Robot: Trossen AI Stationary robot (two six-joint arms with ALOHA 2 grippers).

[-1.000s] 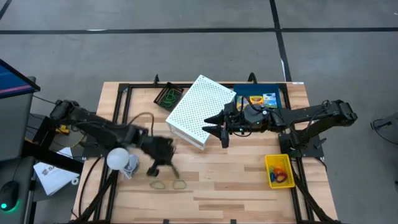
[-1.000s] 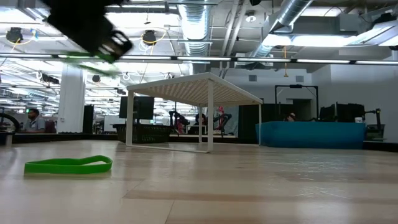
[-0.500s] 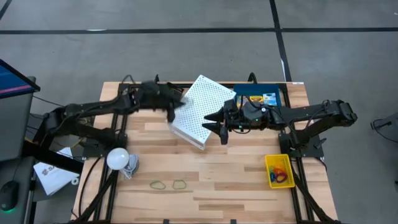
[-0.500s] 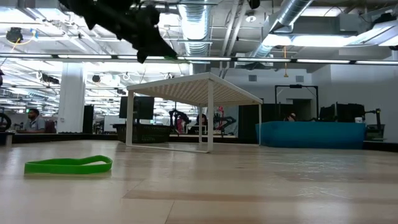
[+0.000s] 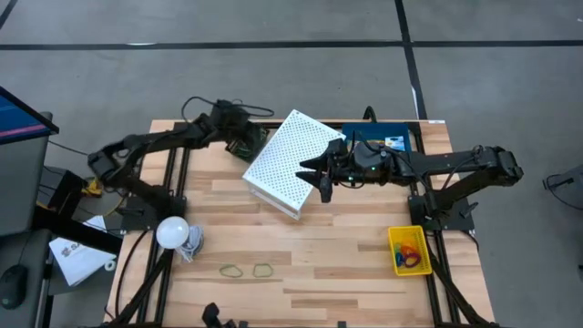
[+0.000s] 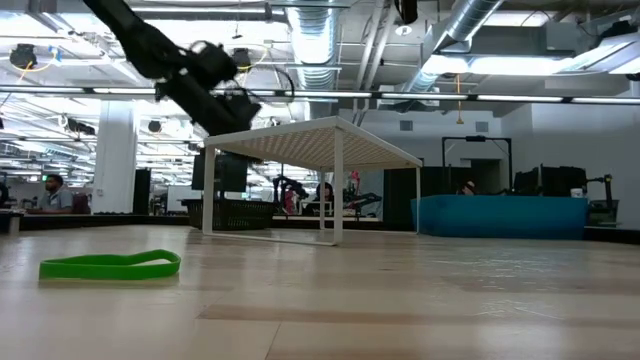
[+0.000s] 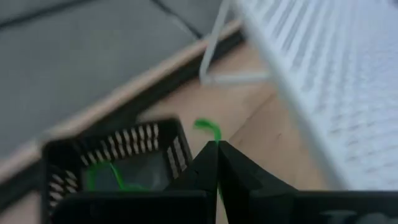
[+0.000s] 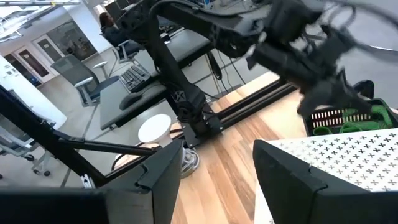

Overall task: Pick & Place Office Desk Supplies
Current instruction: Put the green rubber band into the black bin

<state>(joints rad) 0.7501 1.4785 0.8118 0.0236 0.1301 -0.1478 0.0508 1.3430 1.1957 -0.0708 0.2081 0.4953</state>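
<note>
My left gripper (image 5: 242,137) (image 7: 216,149) hovers at the far left of the table, beside the black mesh tray (image 5: 249,146) (image 7: 112,165), and is shut on a green rubber band (image 7: 208,127). Other green bands (image 7: 102,174) lie inside that tray. Two more green bands (image 5: 232,270) (image 5: 263,270) lie flat on the table near its near edge; one green band (image 6: 110,265) shows in the low view. My right gripper (image 5: 316,178) (image 8: 214,177) is open, held over the white perforated stand (image 5: 291,164). Crayon packs (image 5: 387,144) sit in the blue tray (image 5: 412,141). My left gripper pinches the green rubber band between its shut fingertips. A short curved end of the band (image 7: 210,129) pokes out beyond the tips. The band is lifted clear of the table, over the wood beside the black tray's corner. The fingers slant down toward the table's far edge.
The white perforated stand (image 6: 310,140) stands on thin legs mid-table, between both arms. A yellow tray (image 5: 408,249) with coloured bands sits near the right front. A white bulb-like object (image 5: 173,232) rests at the left edge. Bare wood lies around the two loose bands.
My left gripper has moved from beside the two bands near the table's near edge and swung to the far edge, ending beside the black tray, carrying the green band lifted clear. My right gripper stays over the white stand.
</note>
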